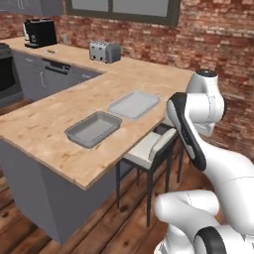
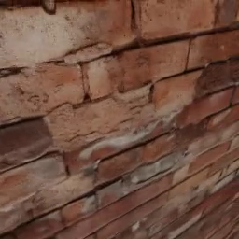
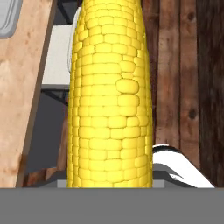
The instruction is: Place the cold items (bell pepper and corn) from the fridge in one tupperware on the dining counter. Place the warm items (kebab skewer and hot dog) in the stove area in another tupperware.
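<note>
Hand view: the corn (image 3: 110,94) is pinched by the gripper, cob running toward 12 o'clock, held off the counter (image 3: 26,87) edge above the stool (image 3: 57,57). The pale tray (image 1: 134,104) is seen at 10 o'clock. If the cob gets bumped on the counter edge, it could be dropped.

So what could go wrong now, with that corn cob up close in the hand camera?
1. The corn hangs over the wooden floor beside the dining counter, not above it; if the grip slips, it would likely fall to the floor.
2. Two empty trays lie close together: the pale tupperware and the darker tupperware. The cob could end up in the wrong one.
3. A stool stands against the counter edge, and the arm might brush it.
</note>
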Controlling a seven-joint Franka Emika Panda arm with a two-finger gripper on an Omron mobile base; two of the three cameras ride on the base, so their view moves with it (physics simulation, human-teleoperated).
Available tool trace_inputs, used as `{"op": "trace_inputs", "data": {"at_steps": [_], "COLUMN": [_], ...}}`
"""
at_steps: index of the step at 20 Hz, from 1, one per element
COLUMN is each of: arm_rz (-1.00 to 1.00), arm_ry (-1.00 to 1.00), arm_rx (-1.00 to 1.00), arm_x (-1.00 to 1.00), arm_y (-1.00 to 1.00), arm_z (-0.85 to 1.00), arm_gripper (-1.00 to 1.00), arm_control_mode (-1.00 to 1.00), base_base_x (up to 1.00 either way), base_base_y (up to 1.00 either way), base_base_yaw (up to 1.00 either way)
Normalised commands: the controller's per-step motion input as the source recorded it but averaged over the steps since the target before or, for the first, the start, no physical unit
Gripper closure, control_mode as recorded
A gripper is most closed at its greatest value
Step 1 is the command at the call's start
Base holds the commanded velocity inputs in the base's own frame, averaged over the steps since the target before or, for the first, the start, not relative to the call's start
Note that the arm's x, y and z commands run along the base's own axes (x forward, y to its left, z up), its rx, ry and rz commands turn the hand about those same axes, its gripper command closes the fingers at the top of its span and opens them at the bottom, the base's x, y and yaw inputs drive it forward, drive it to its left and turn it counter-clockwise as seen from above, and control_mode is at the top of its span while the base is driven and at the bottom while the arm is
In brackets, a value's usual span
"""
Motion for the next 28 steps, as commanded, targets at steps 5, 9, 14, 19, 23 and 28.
{"op": "trace_inputs", "data": {"at_steps": [5,9,14,19,23,28], "arm_rz": [0.0,0.0,0.0,0.0,0.0,0.0], "arm_ry": [0.0,0.0,0.0,0.0,0.0,0.0], "arm_rx": [0.0,0.0,0.0,0.0,0.0,0.0], "arm_x": [0.0,0.0,0.0,0.0,0.0,0.0], "arm_y": [0.0,0.0,0.0,0.0,0.0,0.0], "arm_z": [0.0,0.0,0.0,0.0,0.0,0.0], "arm_gripper": [1.0,1.0,1.0,1.0,1.0,1.0], "arm_control_mode": [1.0,1.0,1.0,1.0,1.0,1.0], "base_base_x": [0.58,0.54,0.43,0.37,0.36,0.49], "base_base_y": [-1.0,-0.98,-0.94,-0.92,-0.87,-0.86], "base_base_yaw": [0.33,0.48,0.64,0.7,0.76,0.54]}}
